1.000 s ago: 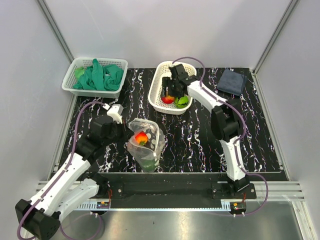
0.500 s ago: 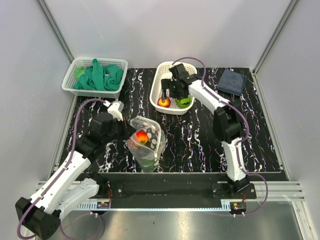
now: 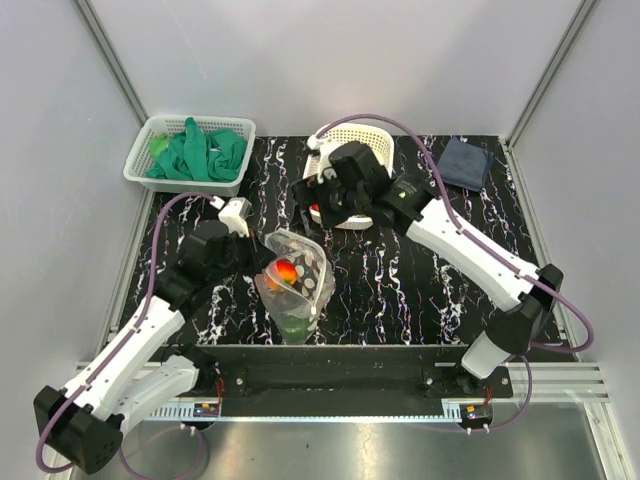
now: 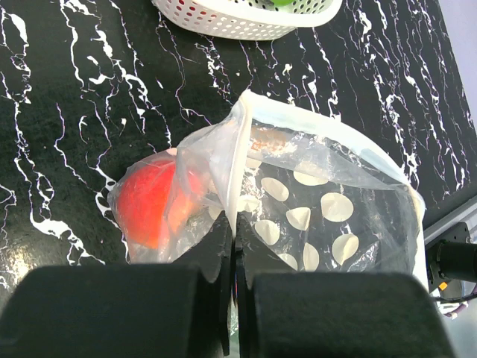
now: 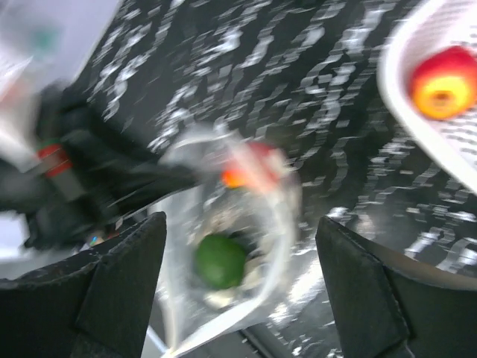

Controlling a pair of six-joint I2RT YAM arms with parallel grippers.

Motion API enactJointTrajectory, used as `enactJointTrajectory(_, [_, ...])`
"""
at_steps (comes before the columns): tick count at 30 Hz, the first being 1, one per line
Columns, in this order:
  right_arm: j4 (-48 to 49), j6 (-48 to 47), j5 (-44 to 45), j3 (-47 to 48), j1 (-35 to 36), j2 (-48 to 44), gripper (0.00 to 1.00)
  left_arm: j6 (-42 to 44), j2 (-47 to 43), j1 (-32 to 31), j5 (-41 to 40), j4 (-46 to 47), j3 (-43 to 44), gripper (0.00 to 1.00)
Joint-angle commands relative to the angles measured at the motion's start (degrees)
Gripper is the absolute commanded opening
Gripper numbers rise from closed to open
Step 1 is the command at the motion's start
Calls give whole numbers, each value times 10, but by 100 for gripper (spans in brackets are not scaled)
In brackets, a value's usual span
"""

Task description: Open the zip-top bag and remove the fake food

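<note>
The zip-top bag (image 3: 300, 285) stands open-mouthed near the table's front, clear with white dots. Inside lie a red-orange fruit (image 3: 284, 270) and a green one (image 3: 296, 322). My left gripper (image 3: 262, 263) is shut on the bag's whitish rim; in the left wrist view the jaws (image 4: 237, 224) pinch the zip strip of the bag (image 4: 328, 201) beside the red fruit (image 4: 145, 201). My right gripper (image 3: 312, 203) hangs open and empty between the white basket (image 3: 352, 130) and the bag. Its blurred wrist view looks down on the bag (image 5: 283, 216), green fruit (image 5: 220, 261) and a red-yellow fruit (image 5: 445, 82) in the basket (image 5: 395, 82).
A second white basket (image 3: 143, 140) with a green cloth (image 3: 200, 152) sits at the back left. A dark folded cloth (image 3: 464, 163) lies at the back right. Grey walls enclose the black marbled table (image 3: 400, 290). The left wrist view shows the near basket's rim (image 4: 238, 19).
My right arm has left the white basket and swung forward and left toward the bag, jaws open, a red-yellow fruit left in the basket. The left gripper keeps its hold.
</note>
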Motion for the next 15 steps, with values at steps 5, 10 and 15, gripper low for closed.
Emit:
enactJointTrajectory(5, [23, 64, -64, -56, 61, 42, 77, 1, 9, -2, 10, 46, 35, 0])
enactJointTrajectory(10, [31, 63, -29, -71, 61, 92, 65, 2, 9, -2, 13, 45, 36, 0])
enactJointTrajectory(15, [40, 66, -44, -81, 64, 116, 48, 2, 12, -2, 10, 53, 32, 0])
